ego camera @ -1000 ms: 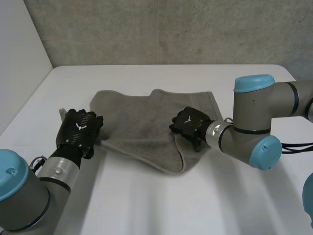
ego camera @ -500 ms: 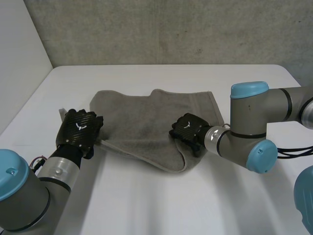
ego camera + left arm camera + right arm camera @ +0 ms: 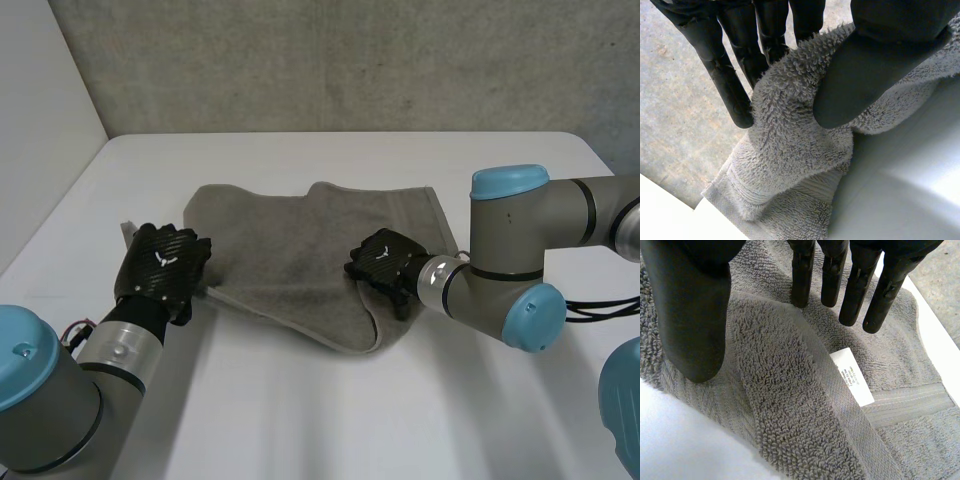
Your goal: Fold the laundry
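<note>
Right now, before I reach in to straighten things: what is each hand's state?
Left hand: shut on an edge of the grey terry towel.
Right hand: open, straight fingers over the towel.

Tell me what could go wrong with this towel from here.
1. The left hand pinches only a bunched bit at the towel's left edge, so it may slip out on lifting.
2. The right hand is open over the towel's right side and holds nothing. If the left pulls alone, the towel would likely drag askew.
3. The towel lies rumpled, with a raised ridge under the right hand. Folding now could trap creases.
</note>
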